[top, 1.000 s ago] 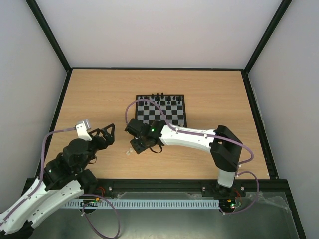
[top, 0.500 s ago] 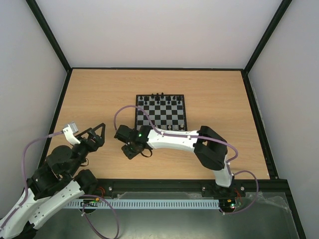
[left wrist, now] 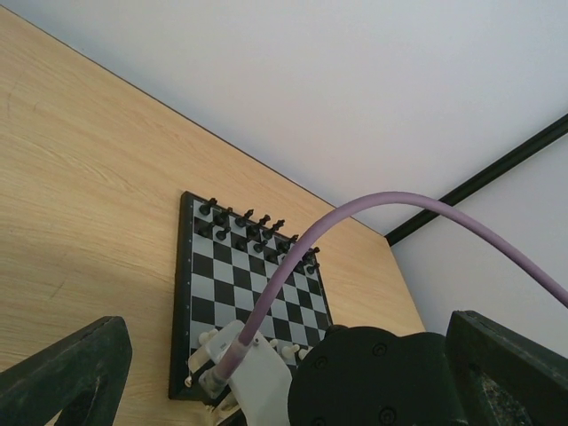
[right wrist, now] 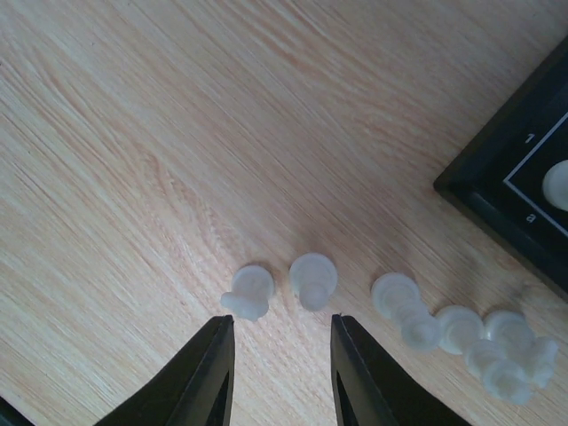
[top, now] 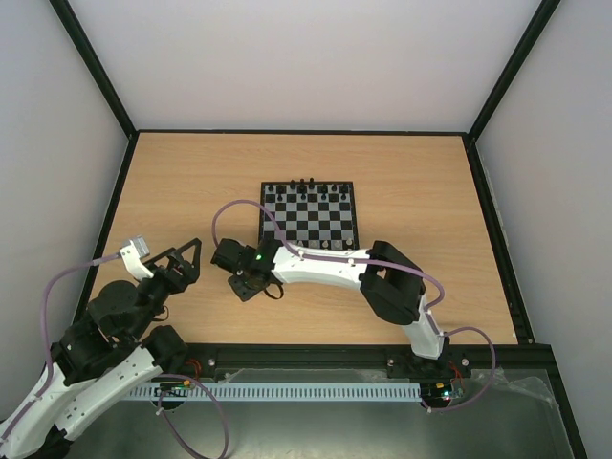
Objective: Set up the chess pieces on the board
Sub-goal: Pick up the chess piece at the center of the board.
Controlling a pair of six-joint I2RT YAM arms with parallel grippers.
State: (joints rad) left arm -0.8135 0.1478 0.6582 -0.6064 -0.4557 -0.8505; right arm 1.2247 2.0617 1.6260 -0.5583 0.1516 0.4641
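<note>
Hovering low over the table [top: 421, 182], the right gripper [right wrist: 280, 328] is parted by a modest gap and grips nothing; bare wood shows between its two black fingers [right wrist: 211, 377]. Just past the fingertips stand the chess pieces [right wrist: 312, 280] (small, whitish and translucent), upright on the wood. Two stand side by side near the mouth of the jaws, apart from each other and touching neither finger. Further right in the wrist view a third stands alone, and beyond it is a loose cluster of several more, some touching one another. The board [top: 308, 214] sits just beside this scatter: its black-bordered corner shows at the wrist view's right edge, with one pale piece [right wrist: 557, 185] on the corner square, cut off by the frame.

From above, the right arm reaches across to the left, its gripper just off the board's near left corner. Black figures [top: 306, 186] fill the board's far rows. A few whitish pieces stand along its near edge in the left wrist view, partly hidden by the right arm and its purple cable [left wrist: 355, 222].

The left gripper [top: 186, 251] is held over the table's left side, well apart from the board, its own fingers [left wrist: 62, 377] spread wide with nothing between them.
</note>
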